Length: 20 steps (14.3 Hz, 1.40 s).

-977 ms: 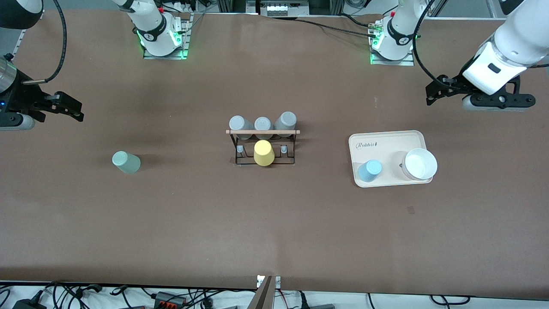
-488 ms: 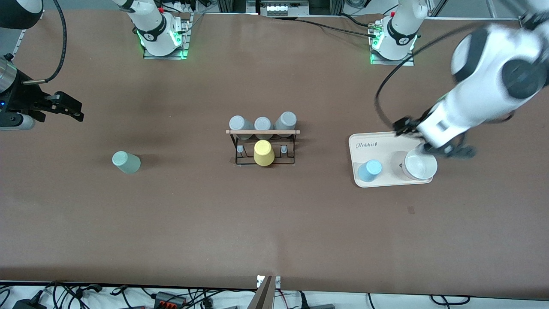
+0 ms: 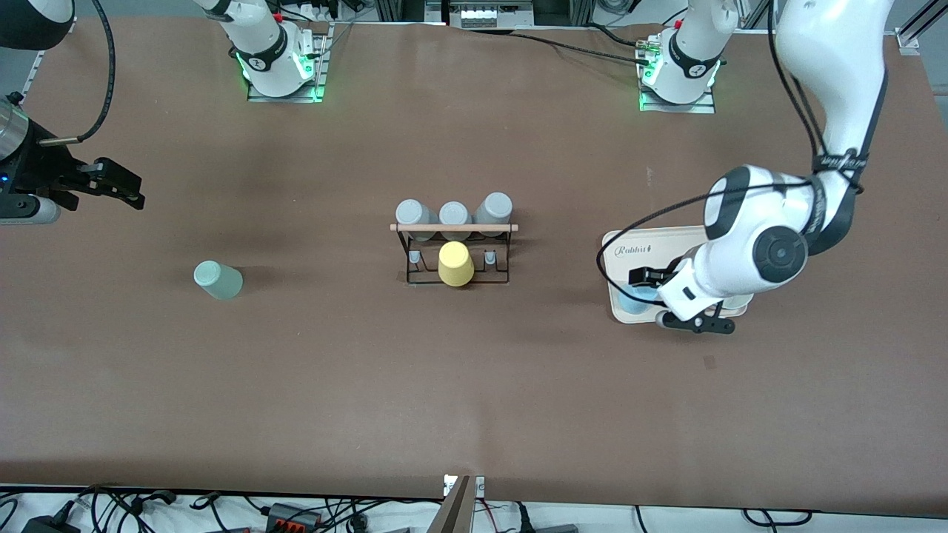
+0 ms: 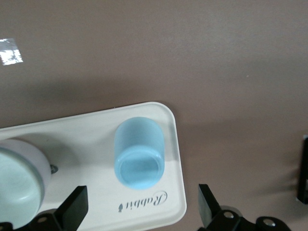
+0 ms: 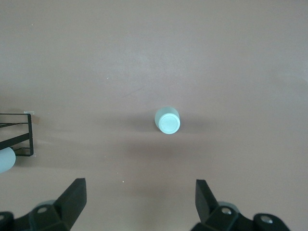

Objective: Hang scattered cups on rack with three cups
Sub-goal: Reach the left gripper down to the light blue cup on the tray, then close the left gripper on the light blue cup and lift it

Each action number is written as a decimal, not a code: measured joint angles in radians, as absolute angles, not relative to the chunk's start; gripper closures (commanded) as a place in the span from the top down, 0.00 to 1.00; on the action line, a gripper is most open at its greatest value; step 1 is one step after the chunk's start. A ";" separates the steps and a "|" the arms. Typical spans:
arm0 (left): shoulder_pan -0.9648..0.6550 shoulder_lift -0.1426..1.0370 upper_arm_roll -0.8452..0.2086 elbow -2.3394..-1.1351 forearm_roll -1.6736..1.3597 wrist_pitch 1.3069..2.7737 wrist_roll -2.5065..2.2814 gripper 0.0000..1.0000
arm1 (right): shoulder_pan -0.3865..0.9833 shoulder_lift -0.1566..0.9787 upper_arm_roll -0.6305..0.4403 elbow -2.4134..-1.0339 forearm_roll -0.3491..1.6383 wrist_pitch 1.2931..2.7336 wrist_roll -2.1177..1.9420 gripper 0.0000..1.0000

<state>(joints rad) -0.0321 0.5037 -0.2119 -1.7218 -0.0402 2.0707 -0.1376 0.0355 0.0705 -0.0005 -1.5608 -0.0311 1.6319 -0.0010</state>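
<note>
You have a wide brown table (image 3: 474,385) with a matte, paper-like cover; cables and power strips run along its edge nearest the front camera, and the two arm bases sit on plates at the top of the front view.

The rack (image 3: 453,248) stands mid-table with three grey cups (image 3: 453,213) in a row on it and a yellow cup (image 3: 455,264) on its camera-facing side.

The mint cup (image 3: 217,280) stands upside down on the bare table toward the right arm's end, well apart from the rack. The blue cup (image 4: 138,159) sits upside down on the cream tray (image 4: 86,144) toward the left arm's end, beside a white bowl (image 4: 19,178) on the same tray.

Your left gripper (image 3: 643,285) hangs over the tray right above the blue cup, its fingers (image 4: 74,211) spread wide to either side and not touching the cup.

Your right gripper (image 3: 111,185) waits in the air over the table's edge at the right arm's end, with its fingers (image 5: 72,199) likewise wide apart, looking down on the mint cup.
</note>
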 measured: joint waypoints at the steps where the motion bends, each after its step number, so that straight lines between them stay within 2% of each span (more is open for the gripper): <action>1: -0.032 0.508 -0.212 -1.759 -0.040 2.123 -0.138 1.00 | 0.036 0.070 0.000 -1.561 -0.031 1.632 -0.001 1.00; 4: -0.035 0.506 -0.212 -1.861 -0.040 2.256 -0.138 1.00 | 0.036 0.071 0.000 -1.561 -0.031 1.632 -0.001 1.00; 10: -0.037 0.506 -0.212 -1.885 -0.026 2.306 -0.137 1.00 | 0.046 0.070 0.000 -1.561 -0.031 1.632 0.000 1.00; 11: -0.037 0.506 -0.212 -1.887 -0.008 2.313 -0.137 0.97 | 0.047 0.070 0.000 -1.561 -0.031 1.632 0.000 1.00; 13: -0.036 0.507 -0.211 -1.892 0.014 2.329 -0.137 0.76 | 0.047 0.071 0.000 -1.561 -0.031 1.632 0.000 1.00; 17: -0.036 0.506 -0.211 -1.902 0.021 2.349 -0.137 0.48 | 0.046 0.071 -0.001 -1.561 -0.031 1.632 0.000 1.00; 18: -0.036 0.505 -0.211 -1.902 0.022 2.349 -0.137 0.27 | 0.046 0.071 -0.001 -1.561 -0.031 1.632 0.000 1.00; 19: -0.037 0.505 -0.211 -1.902 0.022 2.350 -0.137 0.13 | 0.045 0.071 -0.002 -1.561 -0.031 1.632 0.000 1.00; 20: -0.037 0.505 -0.211 -1.902 0.022 2.350 -0.136 0.04 | 0.045 0.071 -0.002 -1.561 -0.031 1.632 0.000 1.00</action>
